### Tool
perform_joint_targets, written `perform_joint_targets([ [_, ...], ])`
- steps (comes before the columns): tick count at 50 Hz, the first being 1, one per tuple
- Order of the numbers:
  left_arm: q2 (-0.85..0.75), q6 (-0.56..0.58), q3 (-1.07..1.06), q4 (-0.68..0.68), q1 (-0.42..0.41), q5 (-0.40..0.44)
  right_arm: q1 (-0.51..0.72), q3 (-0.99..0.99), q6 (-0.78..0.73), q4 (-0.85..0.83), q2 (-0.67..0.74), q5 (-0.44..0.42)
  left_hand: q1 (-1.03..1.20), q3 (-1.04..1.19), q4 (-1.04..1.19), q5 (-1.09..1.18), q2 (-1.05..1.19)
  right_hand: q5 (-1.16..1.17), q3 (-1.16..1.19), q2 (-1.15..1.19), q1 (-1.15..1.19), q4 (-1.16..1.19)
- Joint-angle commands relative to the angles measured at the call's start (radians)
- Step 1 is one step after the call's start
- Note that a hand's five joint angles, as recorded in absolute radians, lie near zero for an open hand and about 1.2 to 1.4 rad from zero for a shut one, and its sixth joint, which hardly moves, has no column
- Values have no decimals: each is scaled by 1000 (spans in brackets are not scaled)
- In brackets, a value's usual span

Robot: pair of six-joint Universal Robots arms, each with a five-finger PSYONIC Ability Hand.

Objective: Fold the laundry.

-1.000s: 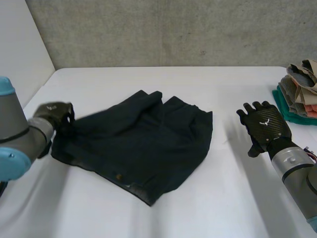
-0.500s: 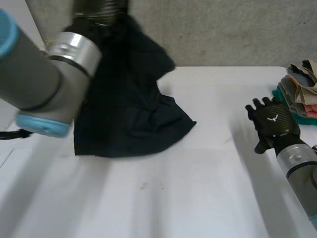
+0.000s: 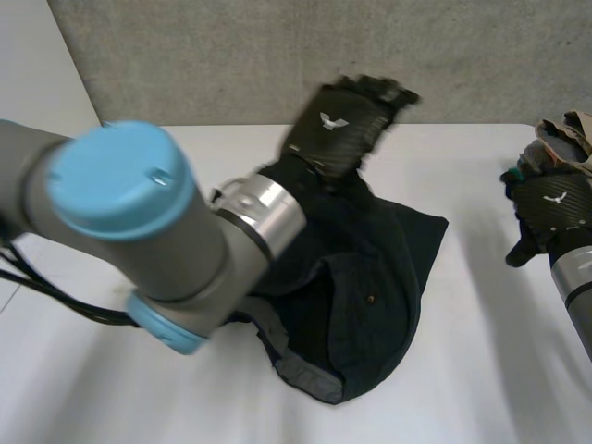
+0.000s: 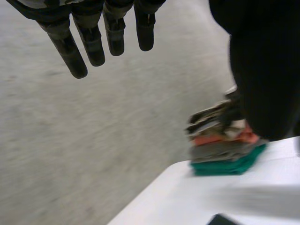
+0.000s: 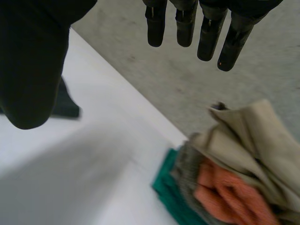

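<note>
Left hand point(image 3: 344, 120) hangs empty, fingers straight, above dark shorts point(image 3: 388, 268) heaped mid-worktop point(image 3: 481, 370). Right hand point(image 3: 555, 205), equally slack, hovers beside the folded pile point(image 3: 572, 128). Folding looks barely begun. Next: spread the shorts flat.

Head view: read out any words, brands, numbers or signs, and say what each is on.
No words or numbers can be read.
A white winged mark, no letters: on the back of the black left hand and the black right hand.
Dark navy garment: no legible label.
</note>
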Motion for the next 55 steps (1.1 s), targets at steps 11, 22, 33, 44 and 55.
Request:
perform_joint_targets([
  [11, 111, 24, -253, -107, 329, -65, 107, -44, 151, 540, -121, -282, 37, 25, 34, 38, 30, -58, -39, -49, -27, -65],
  [22, 66, 30, -299, -125, 430, -65, 328, 41, 345, 435, -72, -201, 37, 25, 34, 38, 30, -58, -39, -49, -27, -65],
  [33, 77, 24, -335, -119, 432, -65, 517, 70, 343, 321, 52, -35, 28, 17, 25, 29, 21, -19, 0, -9, 13, -26],
  [44, 79, 22, -342, -118, 429, -65, 549, 54, 330, 191, 133, 7, 22, 11, 19, 23, 15, 613, 633, 623, 645, 607],
  [55, 111, 21, -344, -118, 429, -66, 370, 22, 250, 103, -6, 56, 20, 8, 16, 21, 12, 1163, 1183, 1173, 1195, 1157],
])
